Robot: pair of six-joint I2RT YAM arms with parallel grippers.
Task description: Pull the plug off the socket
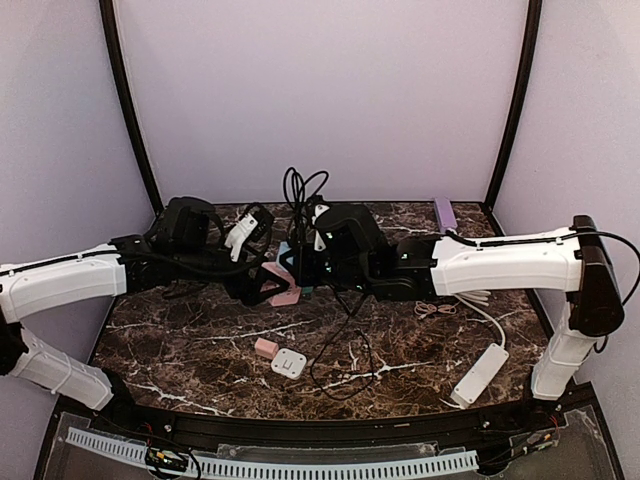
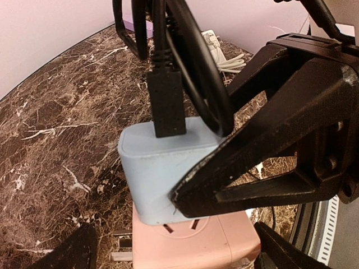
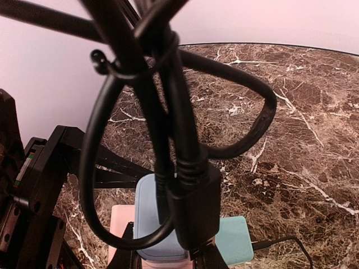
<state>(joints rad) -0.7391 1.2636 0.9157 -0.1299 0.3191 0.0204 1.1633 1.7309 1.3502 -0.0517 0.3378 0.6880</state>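
My right end effector (image 3: 171, 258) pinches the plug (image 2: 162, 168). My left end effector (image 2: 176, 252) sits open around the socket (image 2: 196, 241), so pulling may lift the socket too.

walls (image 1: 320, 100): plain pale lilac, on three sides | poles (image 1: 128, 110): black, curved, rising in both rear corners | tabletop (image 1: 190, 365): dark brown marble pattern, white veins | light: soft, even
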